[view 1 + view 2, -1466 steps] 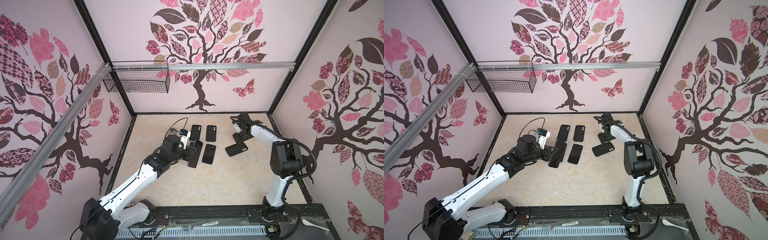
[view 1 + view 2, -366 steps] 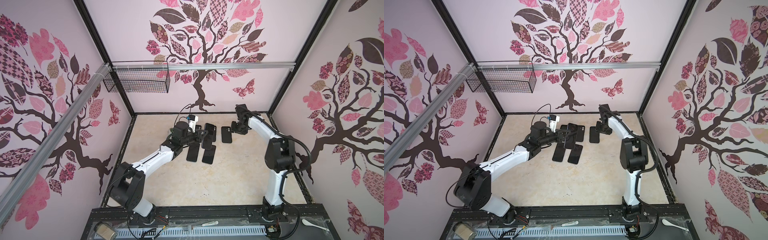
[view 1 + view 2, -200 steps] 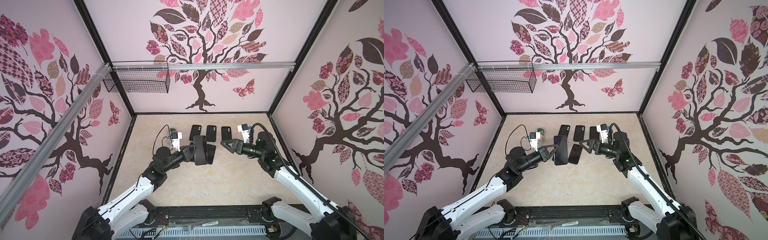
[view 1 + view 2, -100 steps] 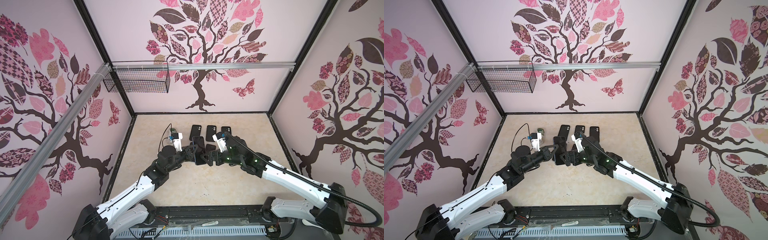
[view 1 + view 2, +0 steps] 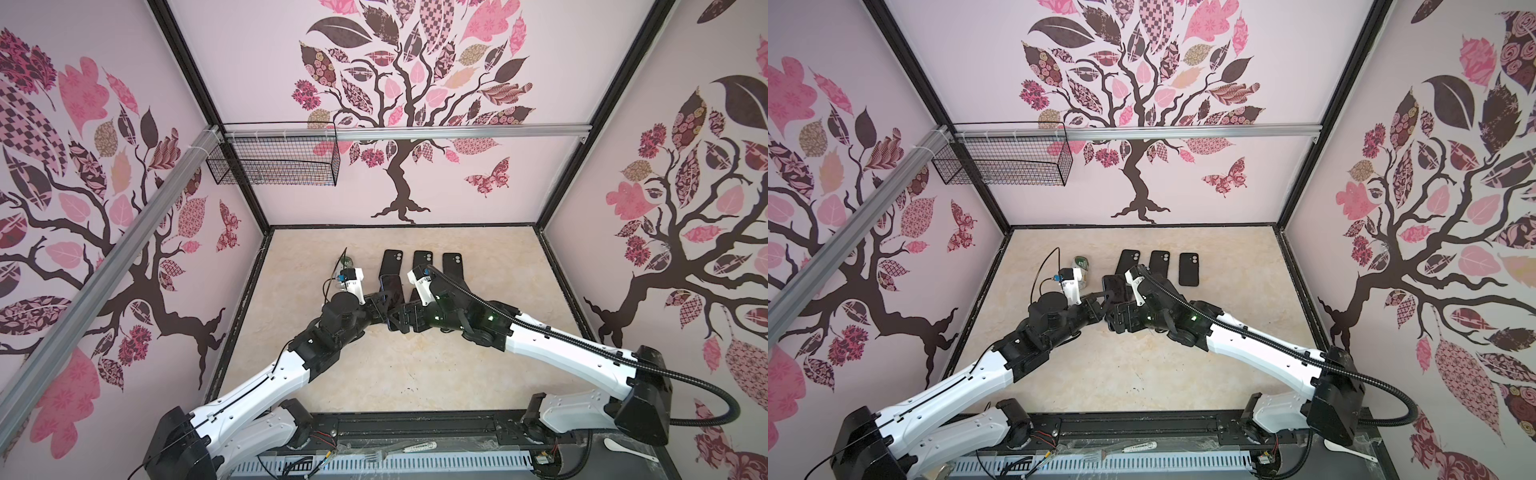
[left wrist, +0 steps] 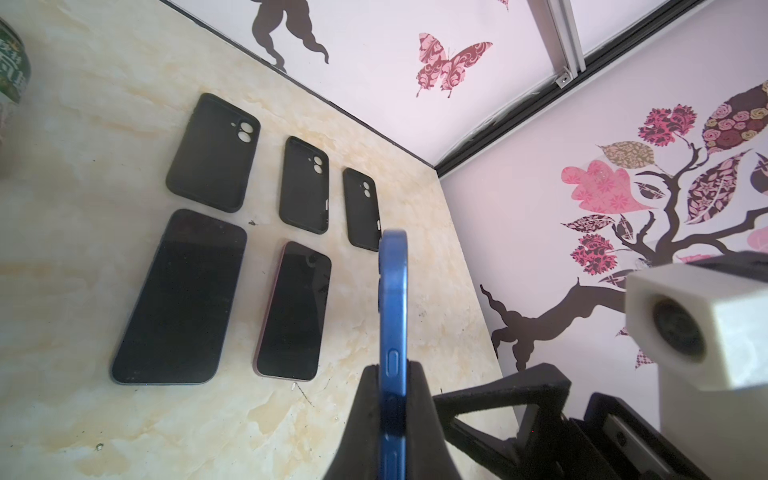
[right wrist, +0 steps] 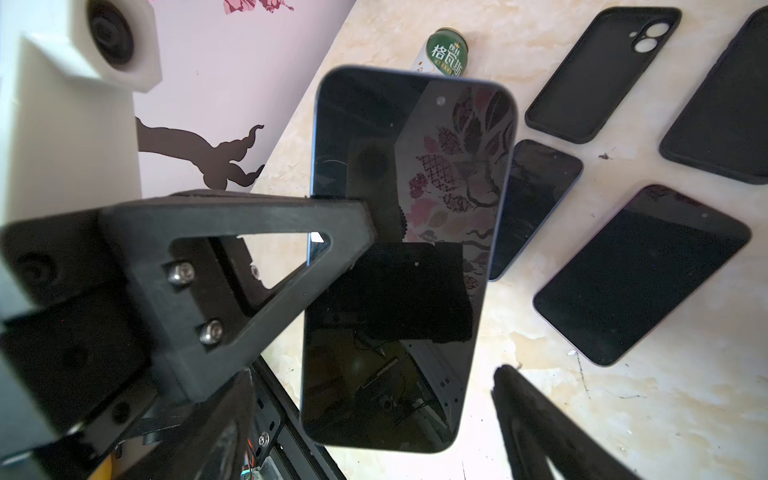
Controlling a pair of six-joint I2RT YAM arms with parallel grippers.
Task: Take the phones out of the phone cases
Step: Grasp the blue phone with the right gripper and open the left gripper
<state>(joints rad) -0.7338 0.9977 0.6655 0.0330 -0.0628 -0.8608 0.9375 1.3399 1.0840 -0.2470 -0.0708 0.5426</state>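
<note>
Left gripper (image 6: pixel 392 374) pinches the bare blue phone (image 6: pixel 392 299) on edge, clear of the empty cases (image 6: pixel 212 153) at twelve o'clock, apparently presenting it to the spread right gripper (image 7: pixel 374 374) approaching from four o'clock.

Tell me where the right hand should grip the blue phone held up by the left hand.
Probably grip the blue phone across its two long edges, coming from the screen side with the right hand. The left hand clamps screen and back at mid-length, so the edges are free.
</note>
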